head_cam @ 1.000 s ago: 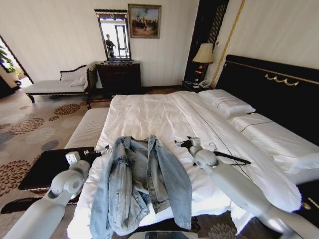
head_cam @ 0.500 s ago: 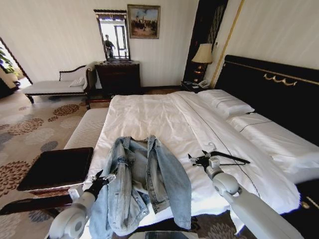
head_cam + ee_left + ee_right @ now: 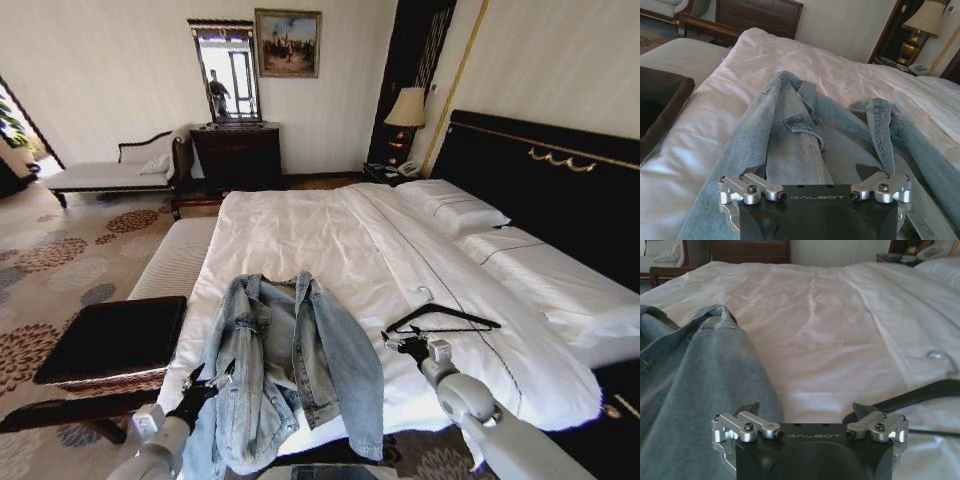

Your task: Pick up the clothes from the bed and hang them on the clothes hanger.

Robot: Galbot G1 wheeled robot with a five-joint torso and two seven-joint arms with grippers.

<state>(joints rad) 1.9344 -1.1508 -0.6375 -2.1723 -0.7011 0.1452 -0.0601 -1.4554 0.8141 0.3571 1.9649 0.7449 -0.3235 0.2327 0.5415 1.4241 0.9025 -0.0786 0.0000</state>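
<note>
- Denim jacket (image 3: 285,370) lies spread open on the near end of the bed (image 3: 320,235), collar toward the dresser, its lower part draped over the near side edge; the left wrist view looks along its collar and front panels (image 3: 805,140), and the right wrist view catches one sleeve (image 3: 700,385).
- Clothes hanger (image 3: 440,320) lies flat on the white sheet to the right of the jacket, apart from it, silver hook pointing toward the far side of the bed; one black arm of it (image 3: 920,395) and the hook's curve cross the right wrist view.
- Left gripper (image 3: 205,380) hovers low at the jacket's left edge, fingers spread and holding nothing.
- Right gripper (image 3: 405,343) sits just short of the hanger's near corner, fingers apart and holding nothing.
- Dark tray-topped bench (image 3: 115,340) stands left of the bed's foot.
- Beyond it are a pale chaise longue (image 3: 115,170), a dark dresser (image 3: 238,155) under a mirror, and a bedside lamp (image 3: 407,110).
</note>
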